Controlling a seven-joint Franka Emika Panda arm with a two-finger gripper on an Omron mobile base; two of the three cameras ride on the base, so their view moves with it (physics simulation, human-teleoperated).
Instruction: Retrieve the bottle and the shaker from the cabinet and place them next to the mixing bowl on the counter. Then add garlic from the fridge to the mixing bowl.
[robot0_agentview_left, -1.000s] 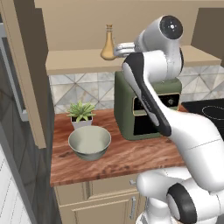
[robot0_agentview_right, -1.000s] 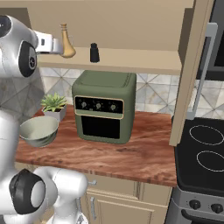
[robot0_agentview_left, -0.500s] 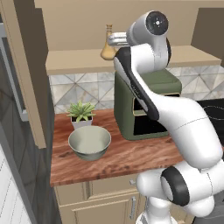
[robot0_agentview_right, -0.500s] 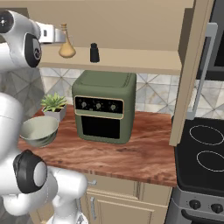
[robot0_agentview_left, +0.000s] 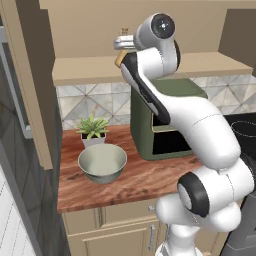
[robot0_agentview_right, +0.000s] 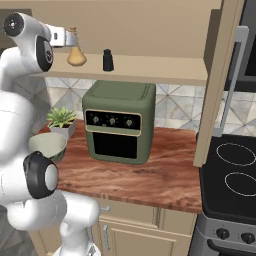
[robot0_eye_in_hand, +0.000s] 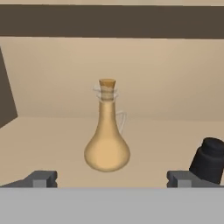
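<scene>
Bottle (robot0_eye_in_hand: 107, 138): upright on cabinet shelf (robot0_eye_in_hand: 52, 140), dead ahead at 12 o'clock of the gripper (robot0_eye_in_hand: 111, 179), long axis vertical.
Shaker (robot0_eye_in_hand: 210, 159): at 3 o'clock of bottle, apart.
Jaws: spread wide, holding nothing, straddling the bottle's line.

A wood-grain bench (robot0_agentview_right: 150, 175) runs beneath a tiled backsplash (robot0_agentview_right: 172, 107), with beige cabinet doors (robot0_agentview_right: 135, 232) below, a tan shelf (robot0_agentview_right: 160, 67) above, and a stove (robot0_agentview_right: 235, 175) at its right end.
</scene>
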